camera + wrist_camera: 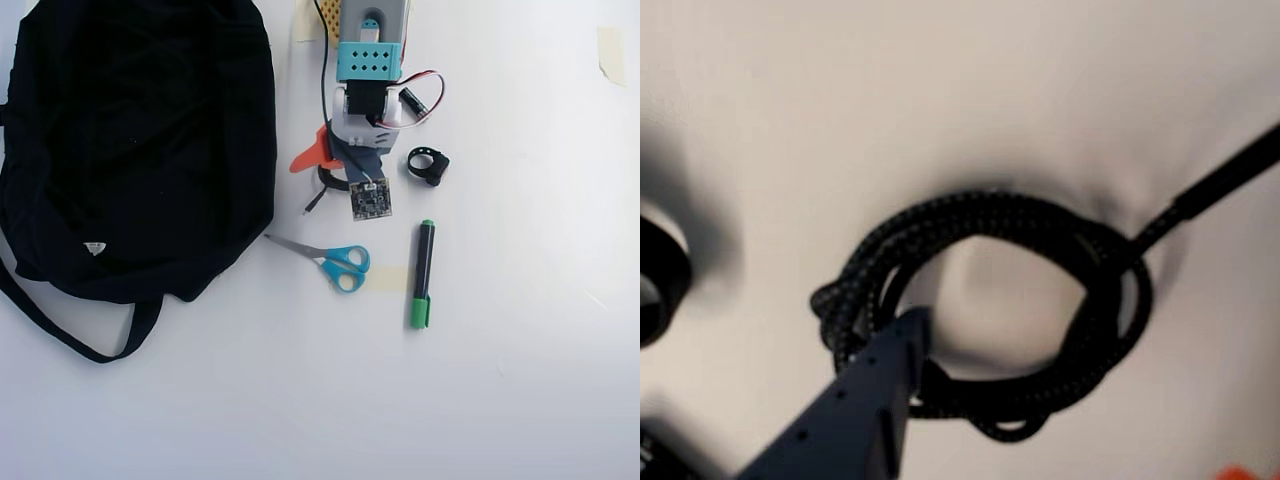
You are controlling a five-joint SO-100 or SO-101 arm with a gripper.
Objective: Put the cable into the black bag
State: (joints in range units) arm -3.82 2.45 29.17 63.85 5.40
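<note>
Black bag (140,150): fills the upper-left part of the white table (520,400) in the overhead view, lying flat and crumpled; one strap loops out toward the left edge below it.

Scissors (335,262): blue-handled, just off the bag's lower right side, blades pointing up-left at the bag, handles toward the middle of the table.

Cable (990,310): a black braided coil lying on the white surface, seen close in the wrist view, with one loose end running off to the upper right of that view. From overhead only a sliver of it shows, beneath the arm near the middle of the top edge, just right of the bag and not touching it.

Arm (365,90): reaches in from the top edge and folds steeply down, so the overhead camera mostly sees its back, a blue bracket and a small circuit board at the wrist.

Gripper (908,345): pointed down onto the coil. In the wrist view one dark finger (865,400) comes up from the bottom edge with its tip at the coil's inner lower-left rim, about touching the strands. The jaws stand wide apart and grip nothing. An orange part sticks out left of the arm overhead.

Black ring (429,164): a small band just right of the arm.

Green marker (421,273): lies upright below the ring, cap toward the bottom edge.
</note>
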